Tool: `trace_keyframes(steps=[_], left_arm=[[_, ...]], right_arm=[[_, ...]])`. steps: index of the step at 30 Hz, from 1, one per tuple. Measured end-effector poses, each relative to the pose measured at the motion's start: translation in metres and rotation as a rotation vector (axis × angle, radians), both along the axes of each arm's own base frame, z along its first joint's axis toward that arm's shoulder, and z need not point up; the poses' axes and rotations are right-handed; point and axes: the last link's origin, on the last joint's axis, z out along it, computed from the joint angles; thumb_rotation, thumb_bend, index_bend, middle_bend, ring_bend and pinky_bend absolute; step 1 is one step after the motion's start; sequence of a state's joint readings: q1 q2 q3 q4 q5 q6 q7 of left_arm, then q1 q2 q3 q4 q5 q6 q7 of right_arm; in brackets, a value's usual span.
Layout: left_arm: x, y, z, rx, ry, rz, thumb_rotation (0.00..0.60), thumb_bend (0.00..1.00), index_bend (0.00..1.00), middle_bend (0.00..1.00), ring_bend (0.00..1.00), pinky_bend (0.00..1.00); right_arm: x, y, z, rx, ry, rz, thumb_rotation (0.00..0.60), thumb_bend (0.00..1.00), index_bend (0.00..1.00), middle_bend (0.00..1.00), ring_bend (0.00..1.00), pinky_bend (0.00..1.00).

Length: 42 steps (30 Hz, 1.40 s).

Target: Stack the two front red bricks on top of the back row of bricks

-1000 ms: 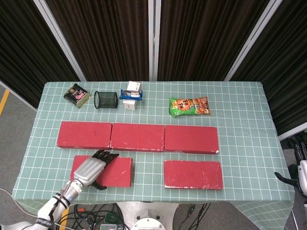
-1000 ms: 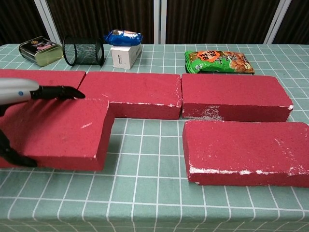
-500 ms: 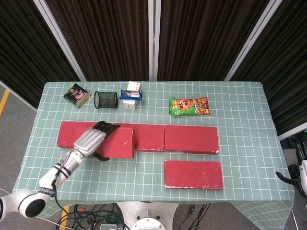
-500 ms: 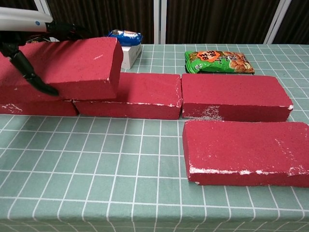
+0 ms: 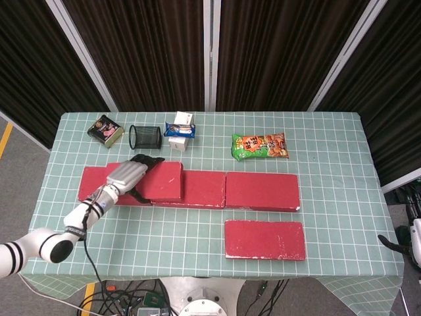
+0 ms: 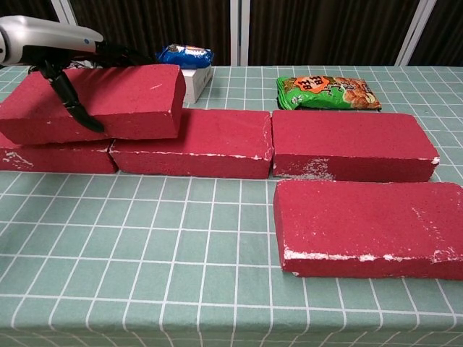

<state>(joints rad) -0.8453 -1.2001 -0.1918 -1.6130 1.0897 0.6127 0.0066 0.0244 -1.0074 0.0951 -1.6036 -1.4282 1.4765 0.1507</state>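
While my left hand (image 5: 128,175) grips one red brick (image 6: 101,101) on the back row (image 5: 260,191), the other front brick (image 5: 264,239) lies on the green checked table (image 5: 342,191), dark curtains (image 5: 263,52) behind; my right hand is open and empty.

Your left hand (image 6: 61,54) grips a red brick (image 6: 101,101) at the upper left of the frame, dark fingers across its top and thumb down its front face. That brick sits over the back row (image 6: 289,144), overlapping its left and middle bricks. At lower right, the other front brick (image 6: 369,225) lies flat on the table (image 6: 145,275). A snack bag (image 6: 329,92) lies behind the row.
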Motion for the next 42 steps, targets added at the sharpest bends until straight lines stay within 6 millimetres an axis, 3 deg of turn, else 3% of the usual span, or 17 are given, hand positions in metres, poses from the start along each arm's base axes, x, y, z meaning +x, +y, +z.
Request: trace_keyframes(steps=[8, 42], left_arm=[[0.002, 0.011, -0.009, -0.030, 0.021, -0.002, 0.600, 0.06, 0.06, 0.14, 0.08, 0.00], [0.003, 0.013, -0.019, -0.062, 0.046, -0.038, 0.600, 0.03, 0.07, 0.15, 0.08, 0.00]], right_arm=[[0.002, 0.000, 0.004, -0.010, 0.007, 0.003, 0.600, 0.01, 0.00, 0.00, 0.00, 0.00], [0.000, 0.000, 0.002, -0.002, 0.006, -0.010, 0.600, 0.01, 0.00, 0.00, 0.00, 0.00]])
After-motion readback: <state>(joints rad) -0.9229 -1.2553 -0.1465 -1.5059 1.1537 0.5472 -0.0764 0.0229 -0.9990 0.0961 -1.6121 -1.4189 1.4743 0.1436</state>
